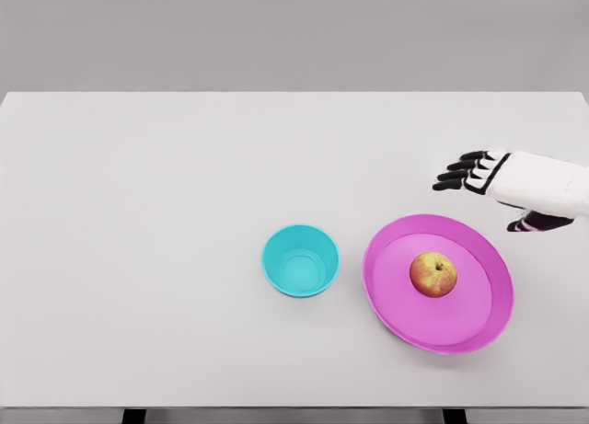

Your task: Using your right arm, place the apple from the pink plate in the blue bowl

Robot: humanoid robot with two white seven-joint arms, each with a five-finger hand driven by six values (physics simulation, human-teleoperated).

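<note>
I see the apple (433,274) on the plate (391,295) beside the bowl (300,259), my right hand (502,183) open and empty beyond, thumb seemingly tucked underneath, forearm cut off.

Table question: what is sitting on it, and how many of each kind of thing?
Apple: 1, on the plate
Pink plate: 1
Blue bowl: 1, with nothing in it
Total: 3 things on the table
The robot's right hand hovers nearby, fingers open, holding nothing.
</note>
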